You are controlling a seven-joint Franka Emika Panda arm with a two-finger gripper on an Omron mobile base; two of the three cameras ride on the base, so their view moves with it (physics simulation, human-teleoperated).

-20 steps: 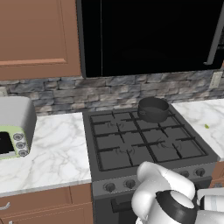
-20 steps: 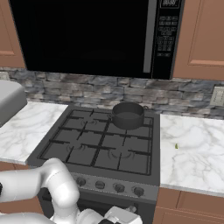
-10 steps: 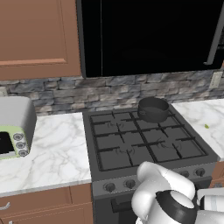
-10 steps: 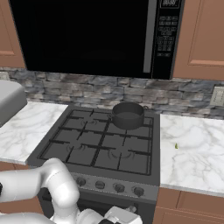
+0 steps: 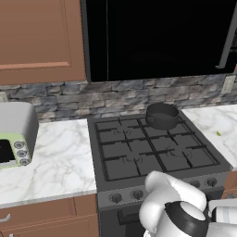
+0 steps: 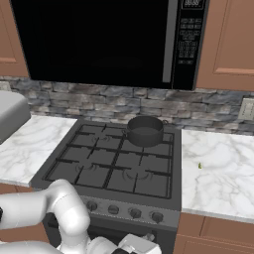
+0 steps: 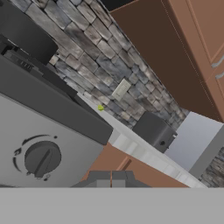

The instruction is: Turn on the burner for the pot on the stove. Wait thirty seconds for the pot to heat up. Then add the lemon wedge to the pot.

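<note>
The black stove (image 5: pixel 139 152) (image 6: pixel 111 163) fills the middle of both base views. The small dark grey pot (image 5: pixel 162 115) (image 6: pixel 145 130) stands on its back right burner, which the pot covers. The lemon wedge (image 5: pixel 218 134) (image 6: pixel 200 165) (image 7: pixel 100 107) is a tiny yellow-green sliver on the marble counter right of the stove. My gripper (image 7: pixel 111 176) hangs low in front of the stove, shut with nothing between its fingertips (image 7: pixel 103 175). In the hand view, a round front knob (image 7: pixel 41 158) lies to the gripper's left, apart from it.
A row of knobs (image 5: pixel 115 198) (image 6: pixel 135 213) lines the stove front. A toaster oven (image 5: pixel 14 134) sits on the left counter. A black microwave (image 6: pixel 99 39) hangs above the stove. Wooden cabinet fronts (image 7: pixel 131 164) flank the range, and a wall outlet (image 7: pixel 121 89) sits on the stone backsplash.
</note>
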